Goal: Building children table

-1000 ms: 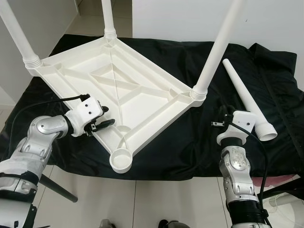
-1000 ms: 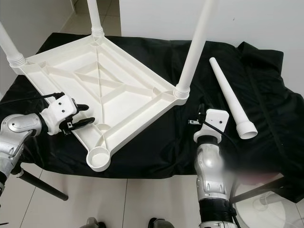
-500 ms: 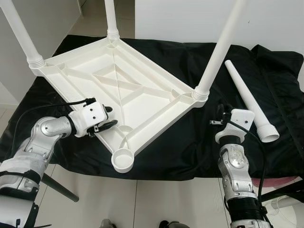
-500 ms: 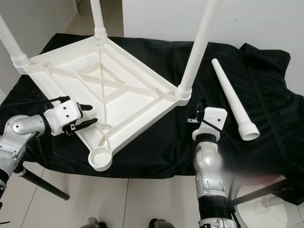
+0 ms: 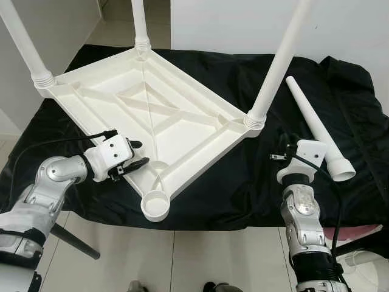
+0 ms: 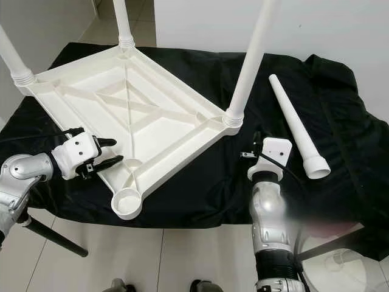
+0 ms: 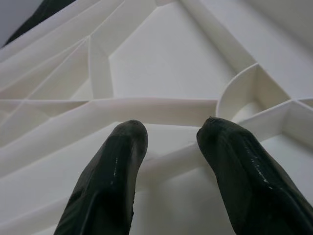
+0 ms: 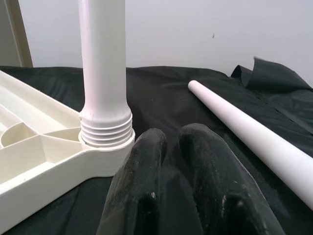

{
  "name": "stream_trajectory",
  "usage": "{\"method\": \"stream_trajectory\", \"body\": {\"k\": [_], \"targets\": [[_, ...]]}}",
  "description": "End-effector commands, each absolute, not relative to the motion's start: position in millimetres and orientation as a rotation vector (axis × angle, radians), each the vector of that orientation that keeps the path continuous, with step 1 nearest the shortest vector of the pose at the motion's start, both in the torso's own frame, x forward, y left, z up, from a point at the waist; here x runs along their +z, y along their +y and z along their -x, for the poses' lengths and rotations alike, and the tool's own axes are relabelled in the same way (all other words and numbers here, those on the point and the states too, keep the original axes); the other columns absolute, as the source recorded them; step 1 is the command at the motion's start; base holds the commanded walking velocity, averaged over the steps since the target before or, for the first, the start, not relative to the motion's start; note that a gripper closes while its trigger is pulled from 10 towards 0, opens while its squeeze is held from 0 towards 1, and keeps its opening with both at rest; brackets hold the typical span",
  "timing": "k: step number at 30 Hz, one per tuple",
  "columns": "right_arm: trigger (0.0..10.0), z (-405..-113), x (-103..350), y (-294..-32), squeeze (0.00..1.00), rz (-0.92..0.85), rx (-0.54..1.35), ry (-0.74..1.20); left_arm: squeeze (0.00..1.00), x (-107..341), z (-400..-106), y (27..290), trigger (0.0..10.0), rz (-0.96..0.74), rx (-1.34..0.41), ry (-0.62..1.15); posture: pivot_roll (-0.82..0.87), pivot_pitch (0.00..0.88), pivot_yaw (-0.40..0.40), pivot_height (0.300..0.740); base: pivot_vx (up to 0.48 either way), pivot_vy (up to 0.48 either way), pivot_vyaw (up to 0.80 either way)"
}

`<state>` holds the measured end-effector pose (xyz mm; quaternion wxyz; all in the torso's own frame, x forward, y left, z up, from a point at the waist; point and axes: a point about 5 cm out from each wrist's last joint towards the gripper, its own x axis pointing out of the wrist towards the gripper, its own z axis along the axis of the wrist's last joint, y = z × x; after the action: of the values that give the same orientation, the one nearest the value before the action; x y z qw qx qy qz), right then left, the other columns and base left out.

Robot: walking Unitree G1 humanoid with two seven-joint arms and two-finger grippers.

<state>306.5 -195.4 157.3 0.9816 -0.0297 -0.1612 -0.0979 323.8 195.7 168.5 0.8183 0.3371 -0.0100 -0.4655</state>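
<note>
Tabletop [image 5: 152,109]: upside-down on black cloth [image 5: 231,176], three legs fitted.
Loose leg [image 5: 316,128]: on cloth, beside my right gripper [image 5: 284,143], fingers together, empty.
Empty socket [image 5: 154,205]: near corner.
Left gripper [image 5: 135,154]: fingers parted over tabletop's underside; pinch firmly to steady top.

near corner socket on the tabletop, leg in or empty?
Empty. The near corner socket is an open round cup with no leg in it, and the fourth leg lies loose on the black cloth.
</note>
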Motion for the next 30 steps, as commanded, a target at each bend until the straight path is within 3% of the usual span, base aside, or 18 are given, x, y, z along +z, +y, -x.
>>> {"method": "stream_trajectory", "body": {"k": [1, 14, 16, 30], "targets": [[10.0, -306, 155, -198, 0.0, 0.06, -0.199, -0.32, 0.0, 159, -309, 198, 10.0, -0.705, -1.239, 0.105, 0.02, 0.111, -0.025, 0.74, 0.0, 0.0, 0.0], [10.0, -306, 155, -200, 0.0, 0.063, -0.201, -0.319, 0.0, 169, -301, 188, 10.0, -0.708, -1.262, 0.055, 0.02, 0.121, -0.018, 0.74, 0.0, 0.0, 0.0], [10.0, -308, 155, -200, 0.0, 0.062, -0.204, -0.321, 0.0, 170, -297, 169, 10.0, -0.687, -1.292, 0.022, 0.01, 0.121, -0.015, 0.74, 0.0, 0.0, 0.0], [10.0, -306, 154, -200, 0.0, 0.057, -0.223, -0.326, 0.0, 155, -292, 130, 10.0, -0.624, -1.343, -0.018, 0.0, 0.12, 0.008, 0.74, 0.0, 0.0, 0.0]]}}
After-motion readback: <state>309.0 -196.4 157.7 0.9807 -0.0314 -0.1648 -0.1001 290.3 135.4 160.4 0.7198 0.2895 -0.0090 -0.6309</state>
